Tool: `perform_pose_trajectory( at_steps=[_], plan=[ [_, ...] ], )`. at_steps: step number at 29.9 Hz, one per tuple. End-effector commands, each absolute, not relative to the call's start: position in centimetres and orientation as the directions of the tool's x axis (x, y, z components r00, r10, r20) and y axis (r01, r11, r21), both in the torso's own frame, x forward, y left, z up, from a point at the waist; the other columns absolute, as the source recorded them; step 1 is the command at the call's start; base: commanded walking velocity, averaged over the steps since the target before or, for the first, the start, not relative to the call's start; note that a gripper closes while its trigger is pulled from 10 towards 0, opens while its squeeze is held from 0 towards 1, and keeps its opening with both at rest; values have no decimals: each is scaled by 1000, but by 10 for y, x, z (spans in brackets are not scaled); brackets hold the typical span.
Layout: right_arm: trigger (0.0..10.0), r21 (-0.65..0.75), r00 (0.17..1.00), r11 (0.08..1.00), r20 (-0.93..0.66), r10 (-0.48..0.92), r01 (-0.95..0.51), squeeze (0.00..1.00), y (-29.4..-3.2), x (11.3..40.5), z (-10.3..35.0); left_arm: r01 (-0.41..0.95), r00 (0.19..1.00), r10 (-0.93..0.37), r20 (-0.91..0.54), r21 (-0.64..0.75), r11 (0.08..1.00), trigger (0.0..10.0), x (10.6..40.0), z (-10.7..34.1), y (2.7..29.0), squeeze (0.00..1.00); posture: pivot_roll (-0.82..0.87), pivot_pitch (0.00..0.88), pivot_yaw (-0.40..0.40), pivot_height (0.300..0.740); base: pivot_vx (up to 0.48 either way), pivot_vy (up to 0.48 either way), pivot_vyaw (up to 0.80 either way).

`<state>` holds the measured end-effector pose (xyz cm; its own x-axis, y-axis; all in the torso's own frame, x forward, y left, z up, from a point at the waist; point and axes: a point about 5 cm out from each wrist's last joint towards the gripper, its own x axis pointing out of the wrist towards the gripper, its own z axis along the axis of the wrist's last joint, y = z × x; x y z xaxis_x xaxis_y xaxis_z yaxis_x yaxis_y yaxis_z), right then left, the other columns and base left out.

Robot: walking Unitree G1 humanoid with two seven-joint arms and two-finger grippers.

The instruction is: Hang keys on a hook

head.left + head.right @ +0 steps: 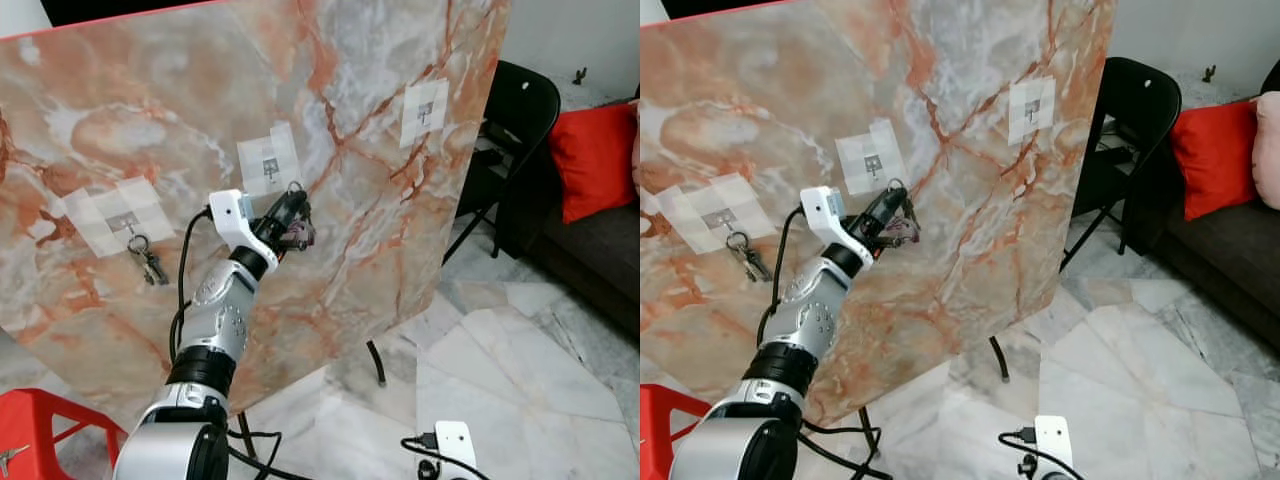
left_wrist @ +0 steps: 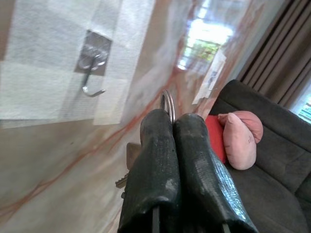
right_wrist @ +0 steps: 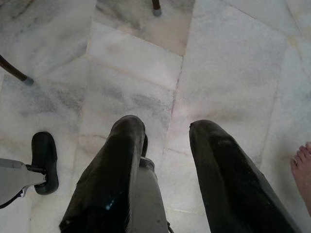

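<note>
An upright marble board point(image 1: 380, 200) carries three small metal hooks on taped patches. A key bunch point(image 1: 148, 262) hangs from the left hook point(image 1: 125, 224). My left gripper point(image 1: 292, 212) is raised to the board just below the middle hook point(image 1: 269, 166), shut on a second set of keys point(image 1: 298, 236) whose ring point(image 2: 167, 103) sticks out past the fingertips. In the left wrist view the middle hook point(image 2: 91, 73) is bare and close ahead. The right hook point(image 1: 425, 109) is bare too. My right gripper point(image 3: 165, 145) hangs low over the floor, open, with nothing between its fingers.
A black folding chair point(image 1: 510, 130) stands behind the board's right edge. Beyond it is a dark sofa point(image 1: 600, 250) with a red cushion point(image 1: 592, 160). A red stool point(image 1: 40, 430) is at lower left. A person's bare toes point(image 3: 302, 165) rest on the marble floor near my right arm.
</note>
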<state>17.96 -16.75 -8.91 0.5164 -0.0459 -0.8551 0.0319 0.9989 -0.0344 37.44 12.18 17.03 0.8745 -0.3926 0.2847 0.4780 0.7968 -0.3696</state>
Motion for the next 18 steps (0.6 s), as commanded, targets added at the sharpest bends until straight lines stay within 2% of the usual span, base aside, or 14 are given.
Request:
perform_pose_trajectory(
  at_steps=[1, 18],
  plan=[
    [10000, -39, 520, 999, -853, -50, 32, 0, -168, 180, -89, 482, 869, -379, 319, -369, 795, 10000, 378, 179, 123, 0, -40, 0, 0, 740, 0, 0, 0],
    [10000, -39, 520, 999, -853, -52, 36, 0, -167, 180, -89, 469, 878, -353, 323, -428, 773, 10000, 384, 179, 122, 0, -43, 0, 3, 740, 0, 0, 0]
  ],
)
